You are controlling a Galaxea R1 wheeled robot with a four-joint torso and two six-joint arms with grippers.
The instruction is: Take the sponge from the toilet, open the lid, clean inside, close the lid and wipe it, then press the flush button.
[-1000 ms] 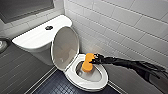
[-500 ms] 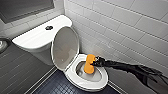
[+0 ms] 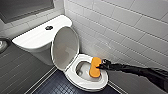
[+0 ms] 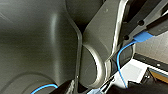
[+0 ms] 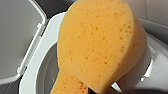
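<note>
Right wall: I see white brick-laid tiles (image 3: 130,27) across the upper right of the frame.
Dark panel: a flat dark rectangle (image 3: 25,7) sits in the upper left, above a band of pale tiles.
Floor: small dark blue mosaic tiles (image 3: 55,86) at bottom centre.
Grey surface: a grey lined surface (image 3: 17,72) at lower left.
Left edge: a round dark-rimmed object (image 3: 2,45); I cannot tell what it is.

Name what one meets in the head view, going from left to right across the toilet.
flush button → lid, standing open → sponge over the bowl → right hand, gripping the sponge
</note>
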